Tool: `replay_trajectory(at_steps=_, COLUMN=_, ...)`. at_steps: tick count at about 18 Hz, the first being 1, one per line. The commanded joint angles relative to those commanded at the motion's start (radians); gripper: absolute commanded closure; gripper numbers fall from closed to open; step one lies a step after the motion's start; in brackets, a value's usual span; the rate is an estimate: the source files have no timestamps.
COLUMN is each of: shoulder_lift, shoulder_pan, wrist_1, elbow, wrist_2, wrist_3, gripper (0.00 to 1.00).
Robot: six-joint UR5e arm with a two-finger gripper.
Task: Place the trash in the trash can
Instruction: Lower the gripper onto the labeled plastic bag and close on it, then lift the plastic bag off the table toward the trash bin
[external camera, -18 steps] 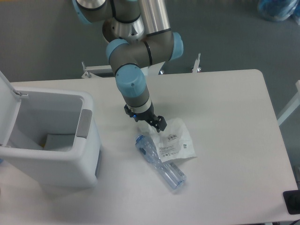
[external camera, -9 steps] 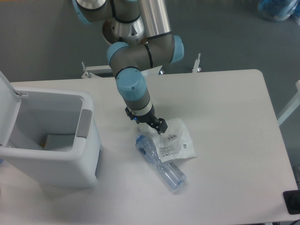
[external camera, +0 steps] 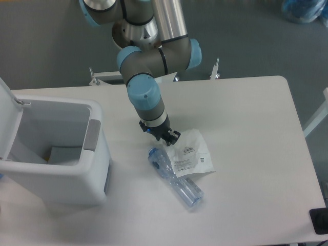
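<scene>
Claw [external camera: 165, 138] sits low over the white counter [external camera: 246, 123], at the upper left edge of the white wrapper [external camera: 192, 155] and just above the cap end of the bottle [external camera: 174, 177]. Fingers are dark and seen from above (too small to resolve); cannot tell whether they are parted or closed, or whether they touch the wrapper.

Wrapper: crumpled white plastic with printing, lying flat. Its lower left edge overlaps the middle of the bottle.

Bottle: clear, blue-tinted, on its side, running diagonally from upper left to lower right, neither end raised.

Bin [external camera: 56, 154]: white, boxy, standing at the left end of the counter, well apart from the trash. Lid [external camera: 7, 120] hinged up at the far left, mouth open. Grey panel on the side facing the arm. A pale flat item shows at the bottom inside (cannot identify it).
</scene>
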Motion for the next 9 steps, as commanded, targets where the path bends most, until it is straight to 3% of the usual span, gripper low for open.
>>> replay_trajectory(at_steps=9, shoulder_lift=0.015, shoulder_pan=0.034, wrist_1=-0.014, elbow=0.044, wrist_2=-0.011, wrist_3=0.003, gripper=1.0)
